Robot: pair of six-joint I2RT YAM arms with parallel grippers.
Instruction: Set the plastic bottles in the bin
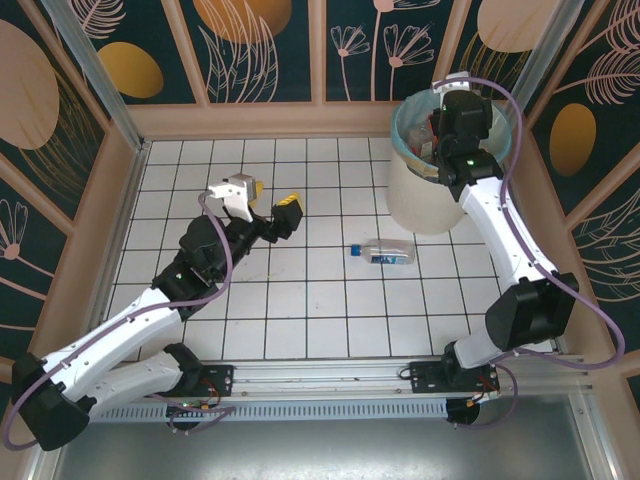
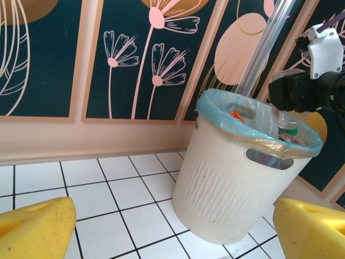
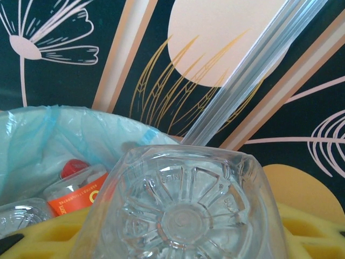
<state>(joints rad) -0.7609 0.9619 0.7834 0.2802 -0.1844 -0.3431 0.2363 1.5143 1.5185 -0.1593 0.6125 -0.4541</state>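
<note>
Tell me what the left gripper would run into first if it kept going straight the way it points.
Probably the bin, whose side wall sits straight ahead of the left gripper across bare tiles; how far is hard to judge.

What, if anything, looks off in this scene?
One blue-capped bottle lies on its side on the tiles near the bin, not yet binned. Bin upright, liner in place; nothing spilled. Right end effector holds another bottle above the bin.

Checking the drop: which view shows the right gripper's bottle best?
Right wrist: the held bottle is close up, base-on, above the bin. Left wrist shows it small over the rim; top external has the arm over it.
</note>
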